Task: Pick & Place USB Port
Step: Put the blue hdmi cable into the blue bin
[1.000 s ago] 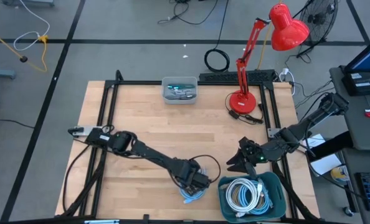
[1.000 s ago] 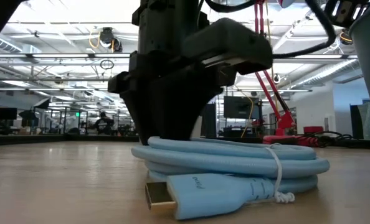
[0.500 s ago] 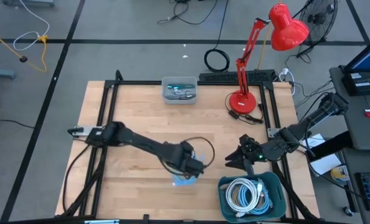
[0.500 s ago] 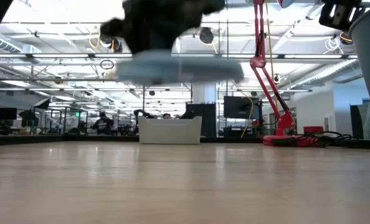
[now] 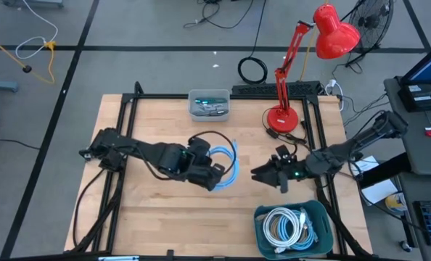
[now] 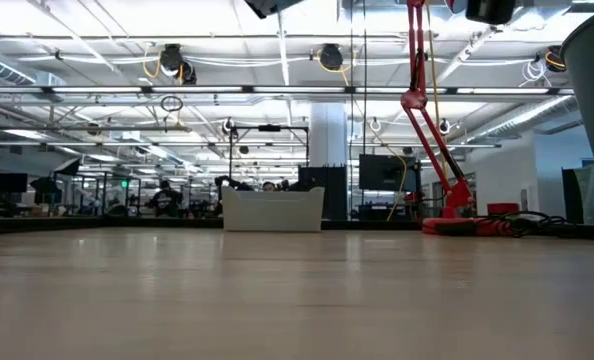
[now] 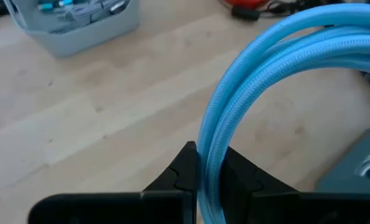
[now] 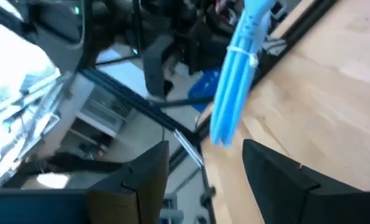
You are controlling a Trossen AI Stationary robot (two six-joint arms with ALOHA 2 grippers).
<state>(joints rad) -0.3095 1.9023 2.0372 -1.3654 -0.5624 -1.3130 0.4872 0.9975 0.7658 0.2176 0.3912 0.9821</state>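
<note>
Carrying the coiled blue cable [image 5: 226, 165] above mid-table, your left gripper [image 5: 214, 172] is clamped on the bundle, which hangs clear of the wood. Your right gripper [image 5: 263, 174] faces it nearby, fingers half open and empty. Judged next: bring the coil between those fingers, then hand over toward the green bin [image 5: 263, 215].

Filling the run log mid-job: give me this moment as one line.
left gripper: shut on blue cable coil, held off the table | right gripper: open, facing coil | teal bin: holds other cables
</note>
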